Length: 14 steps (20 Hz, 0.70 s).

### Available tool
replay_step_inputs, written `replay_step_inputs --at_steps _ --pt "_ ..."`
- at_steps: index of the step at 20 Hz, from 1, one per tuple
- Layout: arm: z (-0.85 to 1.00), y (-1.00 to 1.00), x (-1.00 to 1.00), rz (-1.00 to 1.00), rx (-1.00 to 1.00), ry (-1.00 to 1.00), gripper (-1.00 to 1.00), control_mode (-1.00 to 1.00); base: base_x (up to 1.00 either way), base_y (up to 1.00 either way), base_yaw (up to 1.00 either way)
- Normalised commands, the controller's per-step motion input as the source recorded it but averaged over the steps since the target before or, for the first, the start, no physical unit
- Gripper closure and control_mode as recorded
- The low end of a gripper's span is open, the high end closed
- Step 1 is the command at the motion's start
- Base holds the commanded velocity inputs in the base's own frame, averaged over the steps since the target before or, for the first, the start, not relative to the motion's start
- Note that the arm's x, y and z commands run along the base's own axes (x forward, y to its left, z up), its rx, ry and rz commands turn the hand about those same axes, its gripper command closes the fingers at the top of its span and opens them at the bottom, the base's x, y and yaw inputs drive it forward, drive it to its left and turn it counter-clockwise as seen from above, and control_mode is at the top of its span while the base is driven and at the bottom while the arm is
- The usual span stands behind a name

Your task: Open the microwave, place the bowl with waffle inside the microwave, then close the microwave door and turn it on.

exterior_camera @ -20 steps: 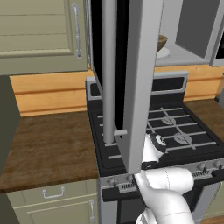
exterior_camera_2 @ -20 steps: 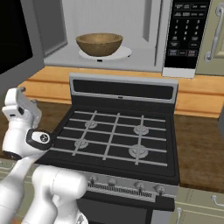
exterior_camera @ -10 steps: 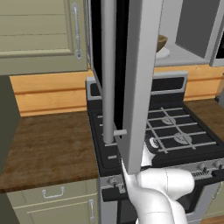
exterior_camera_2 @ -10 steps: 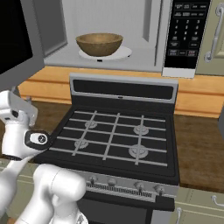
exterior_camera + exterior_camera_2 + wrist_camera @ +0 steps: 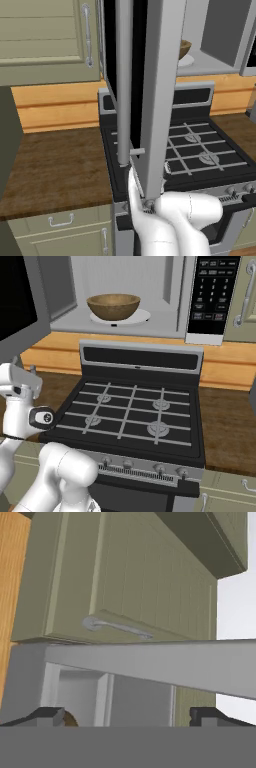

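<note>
Above the black gas stove (image 5: 135, 406) the microwave (image 5: 150, 296) stands open. The bowl with waffle (image 5: 113, 306) sits inside on the white turntable (image 5: 137, 317), roughly centred in the cavity; waffle itself not discernible from these angles. Keypad panel (image 5: 212, 296) is on the right side of the unit, beige cabinet door (image 5: 245, 296) just right of that.

Microwave door (image 5: 155, 90) is swung out toward the near side, seen edge-on in the left base view, its long vertical bar handle (image 5: 124, 80) on the left face. Arm is low, under the door's bottom edge, near the stove's front-left corner.

Gripper (image 5: 127, 714): fingertips (image 5: 47, 716) spread wide with nothing between them, open and empty. Hand view looks up past the door edge at another cabinet door (image 5: 130, 582) with a silver handle (image 5: 117, 627). Wooden counter (image 5: 55, 165) left of the stove.
</note>
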Motion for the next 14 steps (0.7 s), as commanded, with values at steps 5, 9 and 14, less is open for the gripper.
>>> replay_step_inputs --at_steps 5,9,14 --pt "-0.42 0.07 0.0 -0.01 0.0 -0.11 -1.0 -1.0 0.0 0.0 0.0" --pt "-0.46 0.18 0.0 -0.01 -0.02 -0.1 -1.0 -1.0 0.0 0.0 0.0" --pt "-0.32 0.15 -0.02 -0.01 -0.01 -0.13 -1.0 -1.0 0.0 0.0 0.0"
